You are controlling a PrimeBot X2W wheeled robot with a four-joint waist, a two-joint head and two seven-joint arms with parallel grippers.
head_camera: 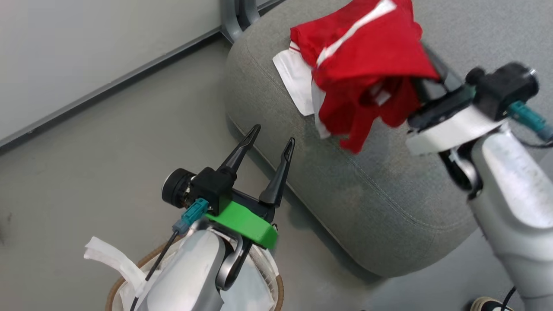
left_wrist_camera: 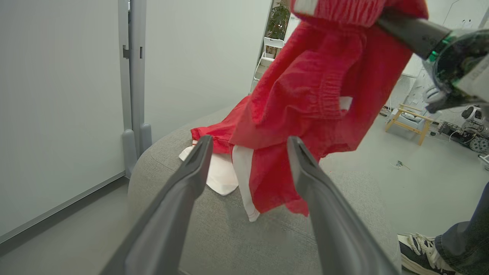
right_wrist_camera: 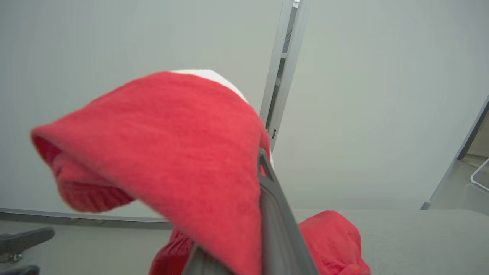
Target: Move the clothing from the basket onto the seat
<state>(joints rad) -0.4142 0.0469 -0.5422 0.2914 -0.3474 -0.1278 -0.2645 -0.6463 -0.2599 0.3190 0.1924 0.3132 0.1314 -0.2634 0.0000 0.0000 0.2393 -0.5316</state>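
My right gripper (head_camera: 425,65) is shut on a red garment (head_camera: 371,52) with a white stripe, holding it up over the far part of the grey seat (head_camera: 358,198). The cloth drapes over its fingers (right_wrist_camera: 275,217) and hides the tips. Beneath it on the seat lies more clothing, red with a white panel (left_wrist_camera: 216,173). Above the basket (head_camera: 113,288), my left gripper (head_camera: 274,134) stands open and holds nothing, pointing at the seat's near edge. In the left wrist view the hanging garment (left_wrist_camera: 313,88) is just beyond the open fingers (left_wrist_camera: 193,179).
The basket's white lining (head_camera: 110,257) sticks up at the lower left. Grey floor (head_camera: 108,155) lies between the basket and a pale wall. A metal post (left_wrist_camera: 131,76) rises behind the seat. A person's shoe (left_wrist_camera: 416,252) and trouser leg (left_wrist_camera: 466,236) are close by on the right.
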